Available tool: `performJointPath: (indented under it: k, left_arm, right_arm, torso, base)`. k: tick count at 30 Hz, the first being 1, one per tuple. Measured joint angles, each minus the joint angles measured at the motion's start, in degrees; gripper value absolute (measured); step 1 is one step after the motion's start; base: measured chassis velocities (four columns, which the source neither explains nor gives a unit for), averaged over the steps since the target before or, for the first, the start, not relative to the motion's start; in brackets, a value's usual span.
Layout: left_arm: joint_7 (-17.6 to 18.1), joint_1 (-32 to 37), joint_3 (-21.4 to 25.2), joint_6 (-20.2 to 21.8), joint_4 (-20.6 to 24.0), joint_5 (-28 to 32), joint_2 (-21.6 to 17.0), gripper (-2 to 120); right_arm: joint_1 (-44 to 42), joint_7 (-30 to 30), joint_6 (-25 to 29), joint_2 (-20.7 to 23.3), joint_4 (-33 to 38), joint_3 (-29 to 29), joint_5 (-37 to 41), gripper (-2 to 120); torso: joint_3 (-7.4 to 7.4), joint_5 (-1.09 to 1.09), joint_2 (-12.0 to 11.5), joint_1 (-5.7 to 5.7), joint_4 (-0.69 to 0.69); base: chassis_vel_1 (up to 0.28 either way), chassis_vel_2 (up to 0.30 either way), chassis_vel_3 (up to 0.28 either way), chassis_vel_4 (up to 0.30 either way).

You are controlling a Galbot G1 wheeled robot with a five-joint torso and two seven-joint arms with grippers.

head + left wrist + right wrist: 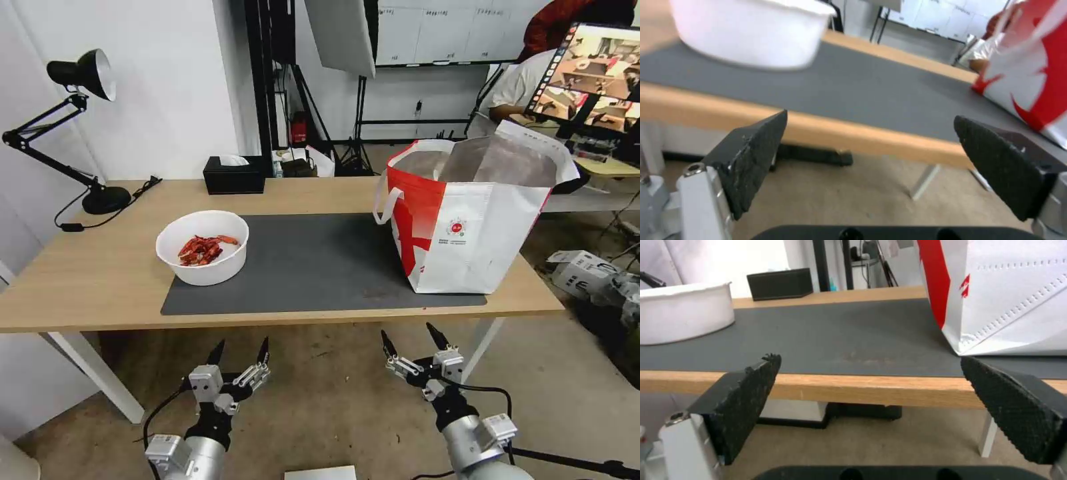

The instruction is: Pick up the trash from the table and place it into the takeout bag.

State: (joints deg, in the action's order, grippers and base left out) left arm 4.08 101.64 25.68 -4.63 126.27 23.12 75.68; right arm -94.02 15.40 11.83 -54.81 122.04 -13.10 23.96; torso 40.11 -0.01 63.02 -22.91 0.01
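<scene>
One white bowl of red shells (pixel 203 247) left on the table (pixel 100 280), at eleven o'clock from the left gripper (pixel 240 351), nearer than the right gripper (pixel 411 337). Both held below the front edge, fingers spread wide, empty. Takeout bag (pixel 467 220) at one o'clock, mouth open.

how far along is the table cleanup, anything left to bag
Not done yet, by the look of it: the long light-wood table carries one trash item, the white bowl of red shells, on the dark grey mat. The red-and-white takeout bag stands open; its contents are hidden. In hand: nothing; the left gripper and right gripper hang open below the table's front edge. Left: bagging the bowl.
</scene>
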Motion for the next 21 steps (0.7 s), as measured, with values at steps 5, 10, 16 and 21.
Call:
performJointPath:
  k: [5,10,16,21]
  left_arm:
    - [1.7,-4.8,4.1,2.5,1.3,5.2,-4.2,100]
    - [5.2,-11.2,10.2,6.8,2.1,15.5,-11.4,100]
    - [7.2,-15.1,13.1,9.2,0.4,22.3,-19.0,100]
    - [9.1,-21.4,10.2,11.6,-4.6,28.4,-25.1,100]
  right_arm:
    - [0.0,0.0,0.0,0.0,0.0,0.0,0.0,100]
    - [0.0,0.1,0.0,0.0,0.0,0.0,0.1,100]
    - [0.1,0.1,-0.1,0.0,0.1,0.0,0.1,100]
    - [0.1,0.1,-0.1,0.1,0.1,0.0,0.1,100]
  torso:
    - [0.00,-0.01,0.0,0.00,0.00]
    - [0.01,-0.01,0.0,-0.02,-0.03]
    - [0.00,0.00,0.0,-0.01,-0.01]
    - [0.01,-0.01,0.0,-0.01,-0.01]
  base:
    - [0.000,0.000,0.000,0.000]
    - [0.000,0.000,0.000,0.000]
    - [0.000,0.000,0.000,0.000]
    - [0.000,0.000,0.000,0.000]
